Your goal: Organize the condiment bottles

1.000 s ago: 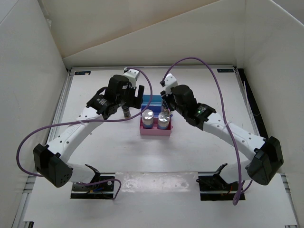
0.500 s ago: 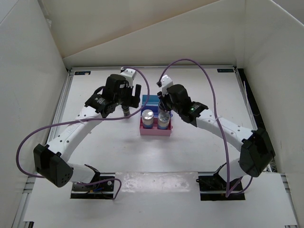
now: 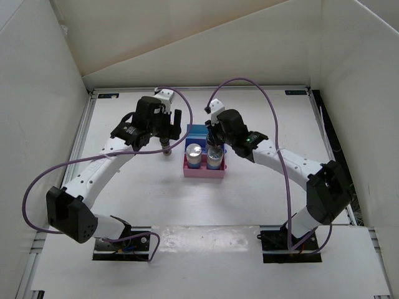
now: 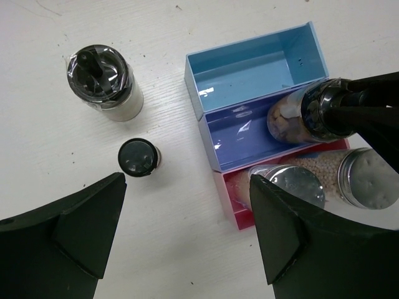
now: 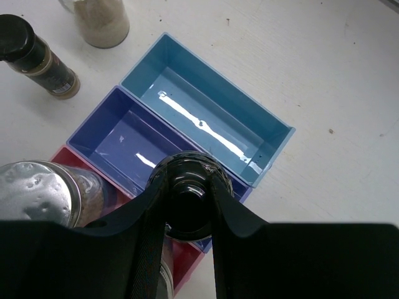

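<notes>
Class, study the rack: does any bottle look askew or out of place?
The black-capped bottle held by the right claw is about upright, its base toward the purple middle compartment, rather than tilted.

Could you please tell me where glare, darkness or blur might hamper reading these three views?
Right wrist view: a bright glare streak runs along the light-blue compartment floor; the right gripper, shut on a black-capped bottle, is dark and soft-edged. Left wrist view: small glints in the purple compartment; the open left gripper is dark, almost featureless. Top view: even light, soft shadows, no blur.
</notes>
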{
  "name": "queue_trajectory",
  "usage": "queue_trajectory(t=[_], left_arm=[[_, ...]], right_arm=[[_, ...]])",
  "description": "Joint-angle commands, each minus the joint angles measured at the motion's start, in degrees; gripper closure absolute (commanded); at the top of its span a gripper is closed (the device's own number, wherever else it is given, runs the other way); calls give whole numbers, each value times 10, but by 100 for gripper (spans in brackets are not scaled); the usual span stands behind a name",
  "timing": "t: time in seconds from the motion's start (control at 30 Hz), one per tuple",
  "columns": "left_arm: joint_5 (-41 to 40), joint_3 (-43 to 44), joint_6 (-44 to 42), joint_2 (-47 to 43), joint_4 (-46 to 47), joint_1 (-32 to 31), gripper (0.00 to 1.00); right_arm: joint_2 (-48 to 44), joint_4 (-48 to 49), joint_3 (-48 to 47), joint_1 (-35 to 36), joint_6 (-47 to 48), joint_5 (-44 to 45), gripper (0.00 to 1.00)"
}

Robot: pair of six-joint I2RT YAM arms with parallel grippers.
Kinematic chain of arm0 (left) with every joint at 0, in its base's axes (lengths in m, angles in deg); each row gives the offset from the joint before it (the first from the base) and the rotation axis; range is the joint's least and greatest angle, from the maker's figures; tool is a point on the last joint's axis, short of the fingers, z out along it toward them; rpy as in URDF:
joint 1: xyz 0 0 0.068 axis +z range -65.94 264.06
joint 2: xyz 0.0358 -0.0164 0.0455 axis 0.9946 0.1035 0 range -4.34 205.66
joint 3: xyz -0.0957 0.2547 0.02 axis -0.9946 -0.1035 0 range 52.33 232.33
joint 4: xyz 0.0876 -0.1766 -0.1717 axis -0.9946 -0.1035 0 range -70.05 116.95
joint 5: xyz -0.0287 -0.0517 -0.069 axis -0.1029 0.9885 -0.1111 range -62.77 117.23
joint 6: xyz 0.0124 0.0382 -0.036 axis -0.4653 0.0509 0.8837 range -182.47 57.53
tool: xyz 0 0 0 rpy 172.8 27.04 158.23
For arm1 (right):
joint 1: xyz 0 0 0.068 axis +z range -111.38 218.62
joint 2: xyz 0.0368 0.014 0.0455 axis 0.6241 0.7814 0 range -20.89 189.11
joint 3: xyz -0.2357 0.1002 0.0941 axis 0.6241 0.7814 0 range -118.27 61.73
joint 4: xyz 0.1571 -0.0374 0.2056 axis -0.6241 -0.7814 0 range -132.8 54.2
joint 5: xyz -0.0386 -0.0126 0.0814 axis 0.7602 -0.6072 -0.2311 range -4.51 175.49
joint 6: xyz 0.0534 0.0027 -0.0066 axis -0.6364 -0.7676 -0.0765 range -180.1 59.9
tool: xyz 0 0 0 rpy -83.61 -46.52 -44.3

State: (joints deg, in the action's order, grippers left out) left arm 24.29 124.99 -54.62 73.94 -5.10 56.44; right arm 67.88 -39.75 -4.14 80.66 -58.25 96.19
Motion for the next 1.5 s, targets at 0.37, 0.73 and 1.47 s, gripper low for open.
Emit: queue_trajectory(t=[0.37,0.73,1.47], left_arm=[[25,-34,15,0,28,14,9],[28,-52,20,-1,38,28,9],[53,-66,34,2,52,43,9]], right_arm=[[10,43,-22,-5,-8,-15,100],[45,17,-43,-4,-8,-31,100],[74,-2,-69,-6,-6,-45,56]])
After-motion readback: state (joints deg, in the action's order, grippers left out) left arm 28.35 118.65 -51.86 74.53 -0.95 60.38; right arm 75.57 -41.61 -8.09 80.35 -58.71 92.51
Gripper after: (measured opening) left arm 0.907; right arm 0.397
